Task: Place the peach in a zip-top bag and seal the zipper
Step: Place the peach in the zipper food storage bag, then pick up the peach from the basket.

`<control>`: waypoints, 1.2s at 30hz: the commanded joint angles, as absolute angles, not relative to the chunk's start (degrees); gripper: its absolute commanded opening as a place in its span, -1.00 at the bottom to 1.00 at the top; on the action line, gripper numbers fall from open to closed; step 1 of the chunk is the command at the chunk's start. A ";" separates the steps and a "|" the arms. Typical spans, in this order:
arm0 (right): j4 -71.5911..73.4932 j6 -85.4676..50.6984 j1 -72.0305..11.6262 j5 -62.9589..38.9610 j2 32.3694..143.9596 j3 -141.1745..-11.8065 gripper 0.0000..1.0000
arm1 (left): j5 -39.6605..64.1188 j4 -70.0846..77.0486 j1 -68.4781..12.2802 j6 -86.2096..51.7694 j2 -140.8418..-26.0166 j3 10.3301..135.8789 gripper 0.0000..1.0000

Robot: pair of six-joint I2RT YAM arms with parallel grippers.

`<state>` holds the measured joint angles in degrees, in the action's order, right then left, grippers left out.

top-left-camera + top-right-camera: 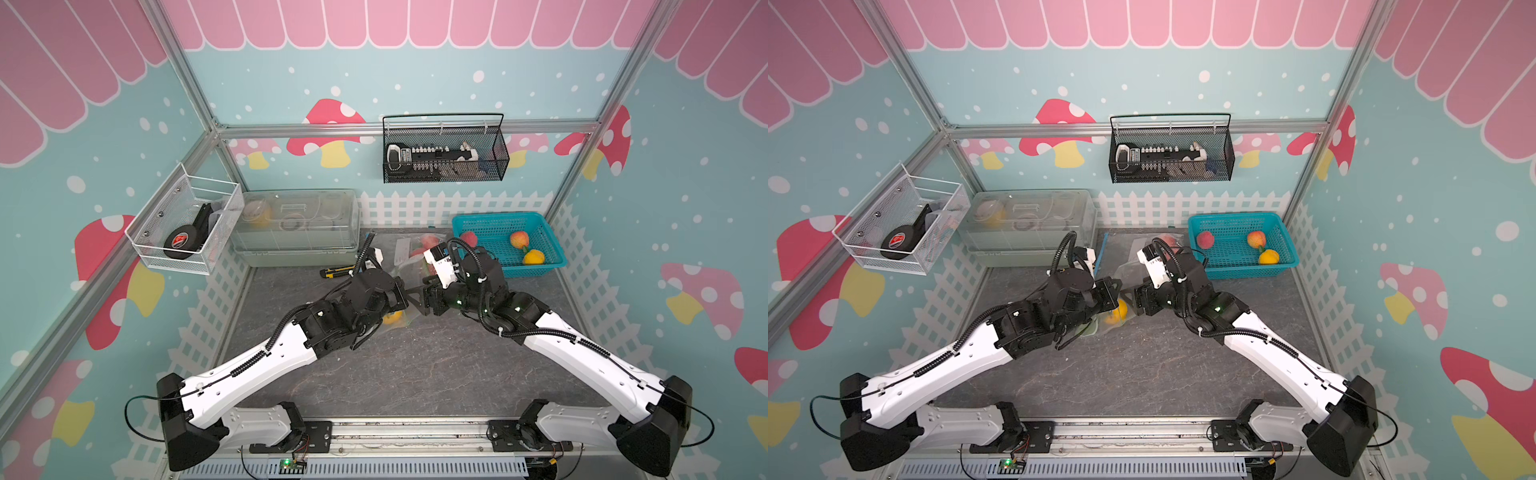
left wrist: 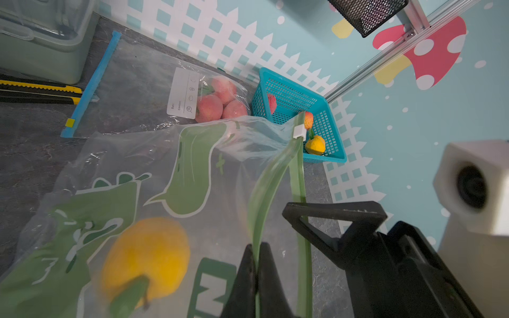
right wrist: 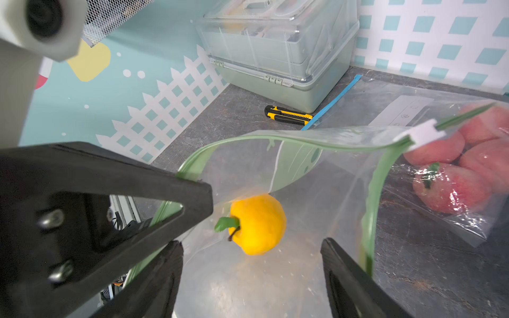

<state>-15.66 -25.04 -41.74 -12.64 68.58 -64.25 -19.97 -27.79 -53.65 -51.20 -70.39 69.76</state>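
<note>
Grey marbled tabletop [image 1: 415, 374], mushroom-print walls [image 1: 665, 208], alu frame [image 1: 407, 126].

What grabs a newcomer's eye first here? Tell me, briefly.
A bright yellow fruit lies inside the green-printed zip-top bag at mid-table, its mouth held up by the left arm's fingers, pinched on the green zipper strip. Behind it a second bag holds pink peaches, beside the blue basket at the back right.
</note>
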 commanded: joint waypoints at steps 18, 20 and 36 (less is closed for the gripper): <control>-20.45 -14.12 -21.11 15.21 69.96 -66.46 0.59 | -26.48 -32.15 -53.61 -47.88 -62.52 66.05 -1.00; -19.85 -13.77 -17.96 12.51 72.63 -67.18 0.59 | -26.93 -32.52 -53.61 -47.56 -62.32 66.02 -1.00; -10.12 -25.14 0.45 -14.98 103.38 -81.20 0.57 | -28.17 -33.74 -53.53 -44.72 -62.93 66.29 -1.00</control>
<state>-13.21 -20.97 -1.06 -7.64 99.20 -77.69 -26.55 -32.80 -53.65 -45.82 -63.16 66.39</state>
